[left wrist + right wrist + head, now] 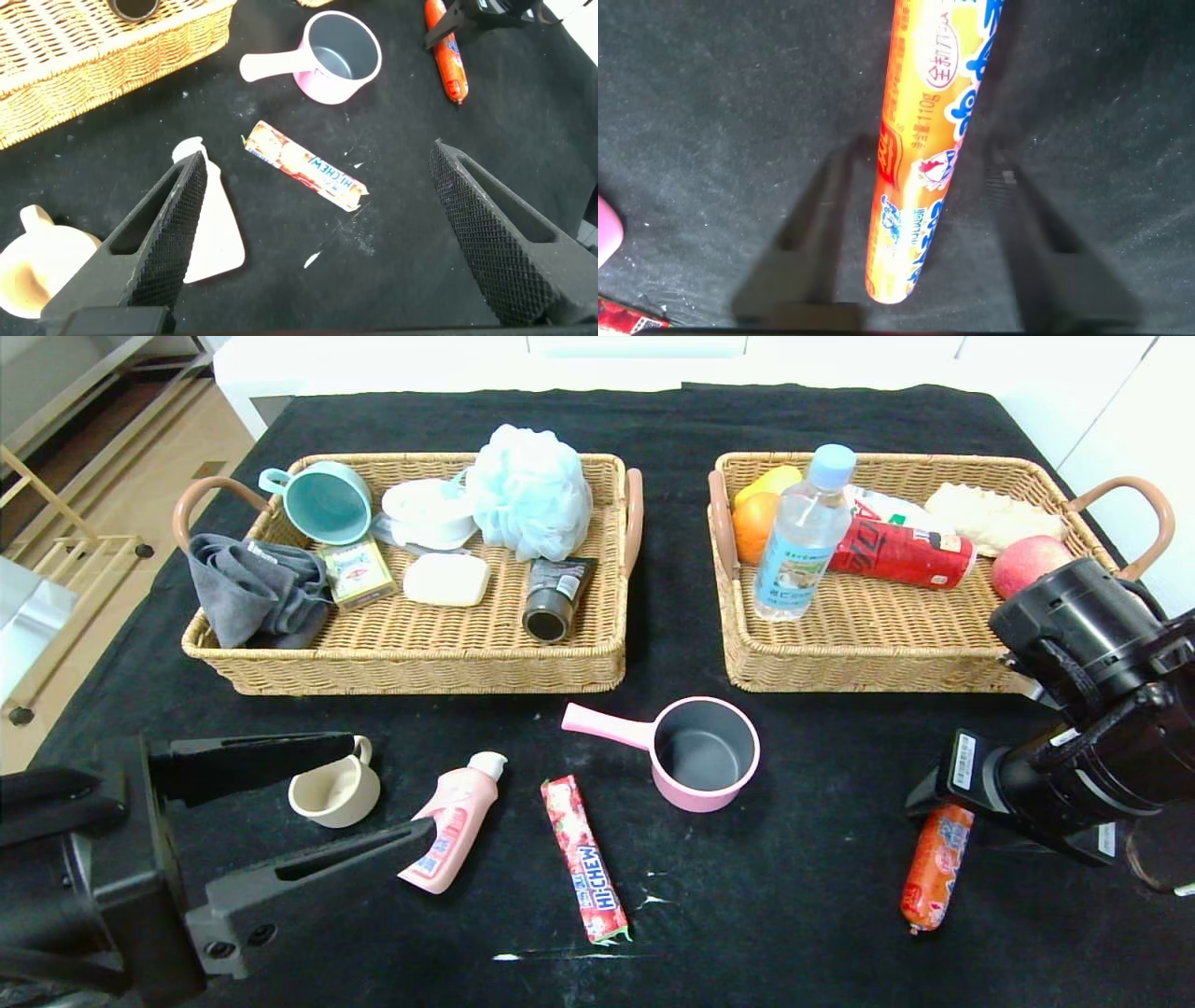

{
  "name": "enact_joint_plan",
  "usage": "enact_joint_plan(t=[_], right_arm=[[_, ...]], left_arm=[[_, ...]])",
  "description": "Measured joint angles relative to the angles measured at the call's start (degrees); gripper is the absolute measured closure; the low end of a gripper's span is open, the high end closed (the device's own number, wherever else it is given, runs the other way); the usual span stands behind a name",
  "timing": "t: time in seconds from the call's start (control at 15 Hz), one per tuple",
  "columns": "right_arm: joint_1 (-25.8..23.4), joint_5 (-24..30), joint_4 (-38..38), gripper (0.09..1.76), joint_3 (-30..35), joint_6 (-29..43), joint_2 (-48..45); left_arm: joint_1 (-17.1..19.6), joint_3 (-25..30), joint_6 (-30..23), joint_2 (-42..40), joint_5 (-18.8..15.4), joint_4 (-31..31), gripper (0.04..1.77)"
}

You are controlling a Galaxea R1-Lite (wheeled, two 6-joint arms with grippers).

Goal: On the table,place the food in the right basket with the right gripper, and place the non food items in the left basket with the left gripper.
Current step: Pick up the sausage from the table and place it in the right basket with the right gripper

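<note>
With the clear bottle (801, 537) already in the right basket (868, 644), we hold our right end effector (920, 233) low, fingers straddling but not yet pinching the sausage stick (934, 868) at four o'clock on the worktop (794, 915), while the spread left end effector (327, 803) hovers over the cup (333, 793) at eight o'clock, leaving candy (585, 859), squeeze bottle (455, 826) and saucepan (700, 753) unsorted.

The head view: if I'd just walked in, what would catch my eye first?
Probably the two wicker trays at the back: the left basket with household things, the right basket with fruit, a can and a clear bottle. Then the right pincer, low over an orange sausage stick on the black table. The pink saucepan sits front and centre.
</note>
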Motion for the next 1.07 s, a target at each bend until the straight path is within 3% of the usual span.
enact_joint_plan(t=[0.13,0.2,0.27,1.07], right_arm=[[-0.28,-0.02,-0.02,1.07,0.00,0.04,0.17],[-0.34,-0.02,-0.07,1.33,0.00,0.06,0.26],[-0.41,-0.04,-0.07,1.42,0.00,0.06,0.37],[-0.34,-0.06,0.00,1.42,0.16,0.01,0.96]], left_arm=[[0.00,0.00,0.00,-0.06,0.00,-0.02,0.09],[0.00,0.00,0.00,-0.06,0.00,-0.02,0.09],[0.00,0.00,0.00,-0.06,-0.02,-0.02,0.09],[0.00,0.00,0.10,-0.11,-0.02,-0.02,0.09]])
